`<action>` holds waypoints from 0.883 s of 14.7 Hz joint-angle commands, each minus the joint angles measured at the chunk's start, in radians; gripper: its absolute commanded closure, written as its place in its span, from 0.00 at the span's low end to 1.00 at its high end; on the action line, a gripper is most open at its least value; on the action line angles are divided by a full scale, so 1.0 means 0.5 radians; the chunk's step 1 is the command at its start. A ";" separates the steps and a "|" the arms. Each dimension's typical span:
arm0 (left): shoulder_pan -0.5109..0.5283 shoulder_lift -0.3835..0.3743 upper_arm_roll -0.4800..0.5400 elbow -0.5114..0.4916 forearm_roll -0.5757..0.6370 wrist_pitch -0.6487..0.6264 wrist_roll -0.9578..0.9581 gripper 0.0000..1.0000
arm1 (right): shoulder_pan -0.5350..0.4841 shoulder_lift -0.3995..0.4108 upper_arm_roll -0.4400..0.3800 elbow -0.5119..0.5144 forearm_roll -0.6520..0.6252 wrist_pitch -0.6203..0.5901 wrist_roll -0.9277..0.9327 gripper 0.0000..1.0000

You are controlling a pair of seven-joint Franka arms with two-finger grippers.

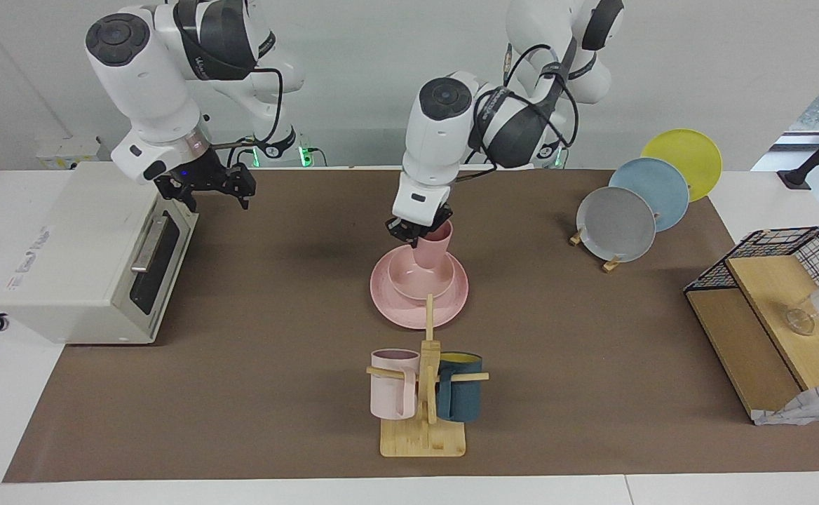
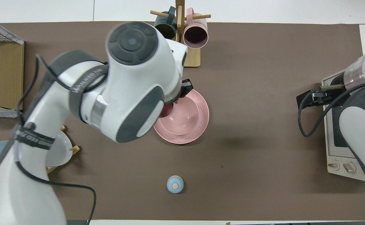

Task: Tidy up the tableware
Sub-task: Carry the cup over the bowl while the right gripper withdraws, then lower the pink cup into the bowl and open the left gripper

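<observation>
The pink plate [image 1: 388, 305] lies mid-table with the pink bowl [image 1: 409, 284] on it. My left gripper [image 1: 418, 235] is shut on the rim of the pink cup [image 1: 435, 251] and holds it tilted, its base toward the bowl; I cannot tell if it touches. In the overhead view my left arm covers the gripper and most of the cup [image 2: 167, 111], while the bowl [image 2: 184, 120] and plate [image 2: 202, 125] show. My right gripper [image 1: 207, 189] waits, open and empty, over the toaster oven's front edge, also seen in the overhead view [image 2: 309, 99].
A wooden mug tree [image 1: 425, 393] with a pale pink mug [image 1: 393, 384] and a teal mug [image 1: 460, 387] stands farther from the robots than the plate. Toaster oven [image 1: 80, 259] at the right arm's end. Grey, blue and yellow plates [image 1: 616, 223] on a rack and a wire shelf [image 1: 774, 322] at the left arm's end. A small blue knobbed piece [image 2: 175, 184] lies nearer the robots.
</observation>
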 commanded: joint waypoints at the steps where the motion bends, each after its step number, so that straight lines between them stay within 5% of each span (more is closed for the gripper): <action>1: -0.060 0.001 0.034 -0.101 0.034 0.089 -0.076 1.00 | -0.002 -0.023 -0.018 -0.031 -0.010 0.034 -0.052 0.00; 10: -0.085 0.056 0.034 -0.261 0.034 0.341 -0.131 1.00 | -0.020 -0.041 -0.034 -0.016 -0.029 -0.018 -0.037 0.00; 13: -0.082 0.084 0.034 -0.273 0.037 0.365 -0.128 1.00 | -0.036 0.029 -0.101 0.174 -0.032 -0.121 -0.040 0.00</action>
